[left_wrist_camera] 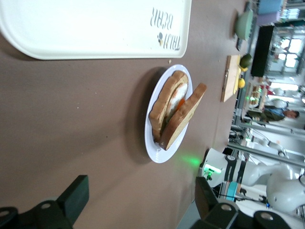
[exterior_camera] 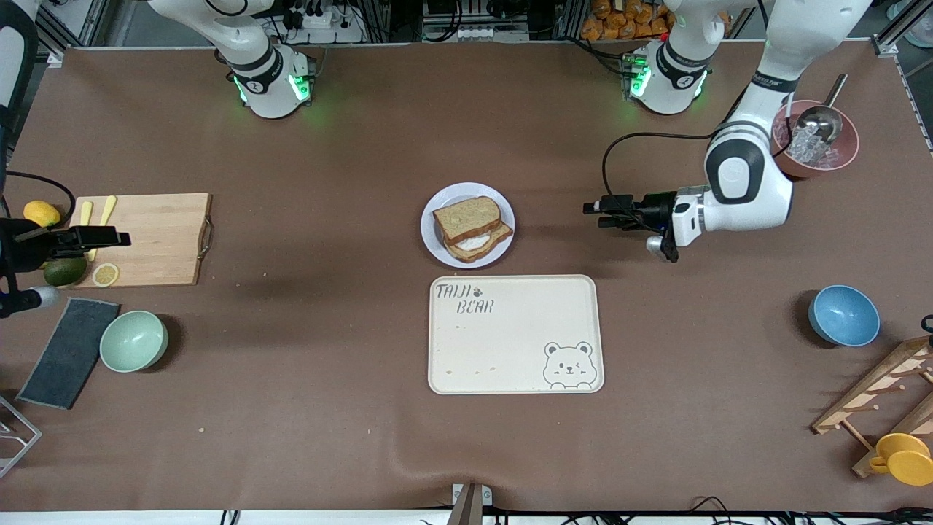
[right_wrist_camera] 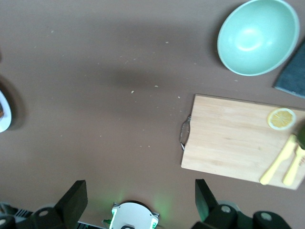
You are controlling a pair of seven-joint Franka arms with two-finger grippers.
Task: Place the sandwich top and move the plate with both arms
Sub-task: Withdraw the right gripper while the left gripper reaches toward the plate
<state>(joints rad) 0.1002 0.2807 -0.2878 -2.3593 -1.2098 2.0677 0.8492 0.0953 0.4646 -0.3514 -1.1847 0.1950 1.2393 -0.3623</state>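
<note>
— Nearest the front camera lies the cream bear tray (exterior_camera: 515, 334). And the sandwich top (exterior_camera: 466, 217)?

— It leans on the egg slice (exterior_camera: 482, 244) on the plate (exterior_camera: 438, 248), just farther off than the tray; most of the egg is hidden under it.

— The grippers?

— Left gripper (exterior_camera: 592, 213) hangs over bare table, toward its arm's end from the plate, fingers apart, empty. Right gripper (exterior_camera: 125, 238), half cut off, is over the cutting board (exterior_camera: 157, 237), fingers (right_wrist_camera: 75, 198) apart too.

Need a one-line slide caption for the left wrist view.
Open left gripper faces the plate, sandwich top leaning on the egg slice.
</note>
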